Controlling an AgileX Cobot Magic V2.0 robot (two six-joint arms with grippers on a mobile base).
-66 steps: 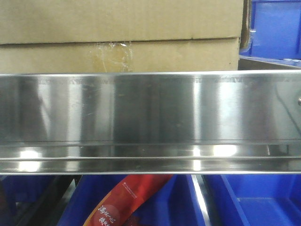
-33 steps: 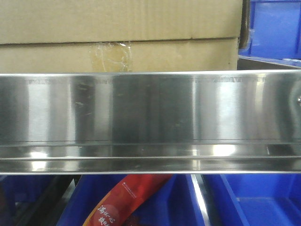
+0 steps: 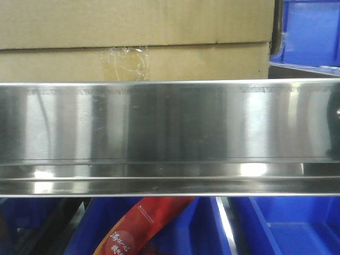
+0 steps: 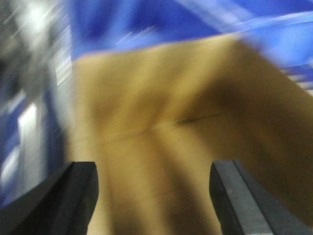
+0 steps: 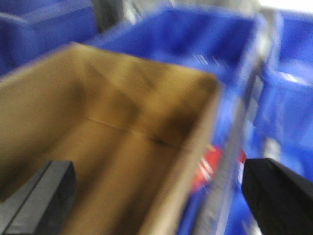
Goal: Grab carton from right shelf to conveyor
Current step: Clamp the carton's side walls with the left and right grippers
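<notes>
Exterior front view: carton (image 3: 138, 24) sits on the shelf (image 3: 170, 122), behind its front edge, with a blue bin (image 3: 311, 32) just beside the carton. Wrist views are blurred; left gripper (image 4: 154, 178) and right gripper (image 5: 159, 188) are both spread wide above the carton, holding nothing. Likely stiff, bulky, smooth-sided: squeeze opposite side walls with both arms.

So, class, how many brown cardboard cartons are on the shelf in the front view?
1. The plain brown corrugated cardboard carton sits behind the shiny brushed-steel shelf rail, left of a blue plastic bin; others may be hidden behind it.
</notes>
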